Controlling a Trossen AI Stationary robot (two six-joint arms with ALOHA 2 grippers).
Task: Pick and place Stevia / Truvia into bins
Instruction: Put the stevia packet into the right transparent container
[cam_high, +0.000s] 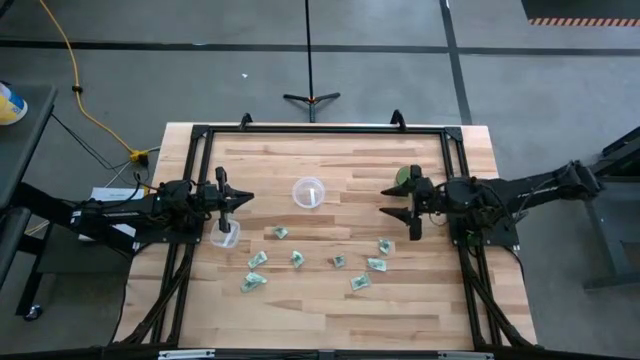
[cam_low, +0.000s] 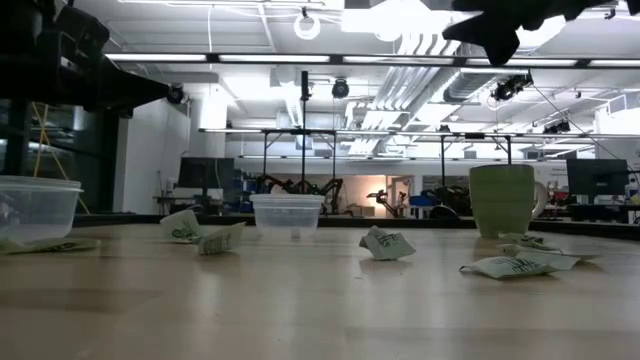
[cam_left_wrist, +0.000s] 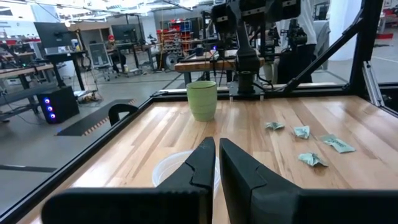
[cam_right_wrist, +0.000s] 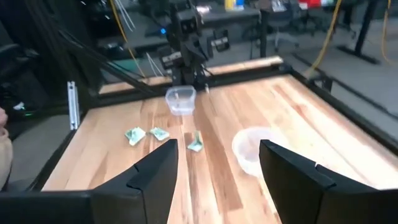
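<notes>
Several green-and-white Stevia sachets (cam_high: 297, 258) lie flat and scattered over the near half of the table; they also show in the low view (cam_low: 386, 243). One clear bin (cam_high: 308, 192) stands mid-table. The other clear bin (cam_high: 225, 235) stands by the left arm. My left gripper (cam_high: 240, 199) hovers above the table between the two bins, shut and empty; its fingers (cam_left_wrist: 216, 155) point toward the middle bin (cam_left_wrist: 171, 168). My right gripper (cam_high: 398, 202) hovers open and empty beside the green cup, facing the middle bin (cam_right_wrist: 254, 149).
A solid green cup (cam_high: 405, 178) stands just on the far side of the right gripper, also in the low view (cam_low: 503, 198). A black frame (cam_high: 320, 130) runs around the table's edges. Bare wood lies along the near edge and between the bins.
</notes>
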